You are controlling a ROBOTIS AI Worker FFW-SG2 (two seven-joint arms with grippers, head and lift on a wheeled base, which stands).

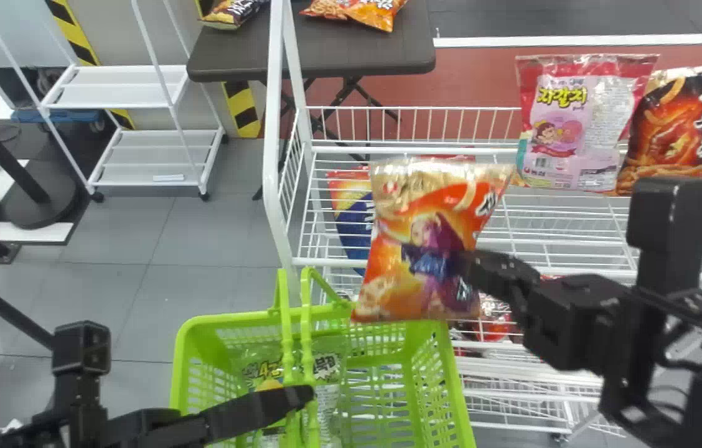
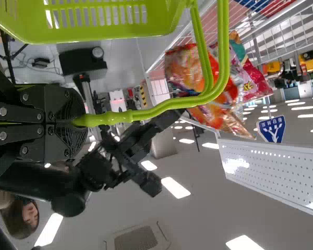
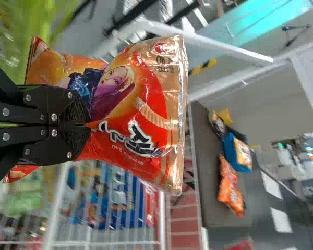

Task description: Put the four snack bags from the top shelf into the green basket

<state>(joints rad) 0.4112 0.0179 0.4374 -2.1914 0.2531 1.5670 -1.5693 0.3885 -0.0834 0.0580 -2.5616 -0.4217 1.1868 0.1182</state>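
Orange snack bag (image 1: 416,218) gripped near green basket (image 1: 220,320)

The orange snack bag is pinched by the right gripper (image 1: 472,267), its lower edge overlapping the basket's far rim in the head view. The basket's handles (image 1: 305,302) are clenched in the left gripper (image 1: 301,398). One greenish bag (image 1: 326,398) is contained inside the basket; a pink bag (image 1: 566,130) and a black-and-orange bag (image 1: 674,124) are held side by side on the top shelf (image 1: 413,150).

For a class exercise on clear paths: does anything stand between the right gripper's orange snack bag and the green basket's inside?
The green basket's far rim probably needs clearing; its raised handles, held by the left gripper, stand left of the snack bag. Nothing visible blocks the opening's right side.
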